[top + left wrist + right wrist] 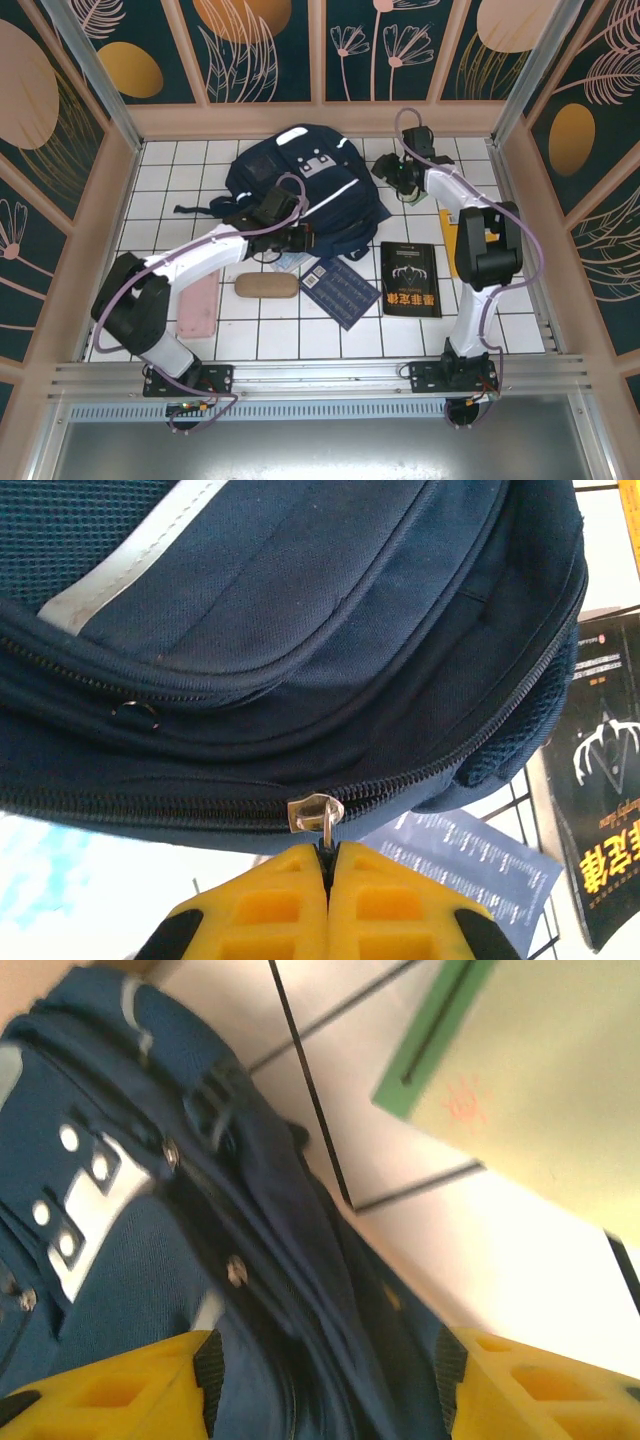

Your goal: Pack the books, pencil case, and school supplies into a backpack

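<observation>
At the desk's far middle lies the backpack [300, 185], its zip closed where visible. The left gripper [328, 855] has its jaws clamped on the zip pull [315, 812] on the near side. The right gripper [325, 1370] has its jaws apart, astride the backpack's right side. A black book [410, 280], navy book [340, 290], pouch [266, 286] and pink case [197, 305] lie outside it, nearer the front edge.

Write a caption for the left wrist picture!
Left gripper shut on the zipper pull of the navy backpack.
</observation>
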You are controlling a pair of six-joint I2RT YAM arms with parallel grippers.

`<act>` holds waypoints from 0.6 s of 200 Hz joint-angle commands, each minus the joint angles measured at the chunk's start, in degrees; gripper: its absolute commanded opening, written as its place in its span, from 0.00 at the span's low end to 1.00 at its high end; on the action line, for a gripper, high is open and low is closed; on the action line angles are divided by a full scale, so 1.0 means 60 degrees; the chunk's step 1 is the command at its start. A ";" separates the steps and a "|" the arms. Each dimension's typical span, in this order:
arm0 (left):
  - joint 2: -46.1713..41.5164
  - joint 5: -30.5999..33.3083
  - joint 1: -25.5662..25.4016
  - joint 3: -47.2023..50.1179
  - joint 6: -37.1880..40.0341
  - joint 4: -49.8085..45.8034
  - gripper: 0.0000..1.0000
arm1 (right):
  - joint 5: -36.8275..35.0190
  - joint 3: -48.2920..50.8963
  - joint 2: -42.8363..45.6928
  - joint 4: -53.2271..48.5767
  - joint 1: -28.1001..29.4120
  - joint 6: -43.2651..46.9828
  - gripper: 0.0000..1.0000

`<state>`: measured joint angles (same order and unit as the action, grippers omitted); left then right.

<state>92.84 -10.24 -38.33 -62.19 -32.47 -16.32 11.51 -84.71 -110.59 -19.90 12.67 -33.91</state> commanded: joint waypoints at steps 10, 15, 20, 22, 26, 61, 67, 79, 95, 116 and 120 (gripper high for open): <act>0.0690 -0.0537 -0.0351 -0.0748 -0.0560 0.1129 0.00 | 0.0085 0.1711 0.1850 -0.0215 0.0626 -0.0780 0.60; 0.0793 -0.0581 -0.0394 -0.0840 -0.0492 0.1064 0.00 | 0.0092 0.1971 0.2048 -0.0214 0.0786 -0.0928 0.60; 0.0832 -0.0625 -0.0433 -0.0910 -0.0421 0.0991 0.00 | 0.0064 0.2198 0.2244 -0.0262 0.0976 -0.1081 0.60; 0.0835 -0.0634 -0.0448 -0.0942 -0.0394 0.0962 0.00 | 0.0061 0.2286 0.2303 -0.0281 0.1045 -0.1151 0.60; 0.0841 -0.0665 -0.0464 -0.0980 -0.0331 0.0905 0.00 | 0.0053 0.2452 0.2427 -0.0317 0.1201 -0.1267 0.59; 0.1204 -0.0783 -0.0566 -0.0875 -0.0039 0.0720 0.00 | 0.0081 0.3873 0.3253 -0.0248 0.2247 -0.2578 0.59; 0.1210 -0.0771 -0.0564 -0.0848 -0.0038 0.0700 0.00 | 0.0257 0.4129 0.3301 -0.0045 0.2335 -0.2845 0.59; 0.1197 -0.0733 -0.0594 -0.0801 -0.0023 0.0669 0.00 | 0.0627 0.4548 0.3336 0.0585 0.2463 -0.3242 0.58; 0.1140 -0.0684 -0.0615 -0.0767 -0.0038 0.0641 0.00 | 0.0971 0.4753 0.3130 0.1219 0.2533 -0.3558 0.55; 0.1118 -0.0497 -0.0632 -0.0782 0.0044 0.0501 0.00 | 0.1230 0.4489 0.2673 0.1279 0.2550 -0.3661 0.51; 0.1097 -0.0468 -0.0634 -0.0782 0.0061 0.0486 0.00 | 0.1224 0.4466 0.2625 0.1294 0.2547 -0.3695 0.51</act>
<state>99.46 -12.99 -41.34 -66.43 -33.65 -13.85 15.22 -57.10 -92.58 -15.75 27.42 -51.94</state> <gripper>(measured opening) 0.064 0.520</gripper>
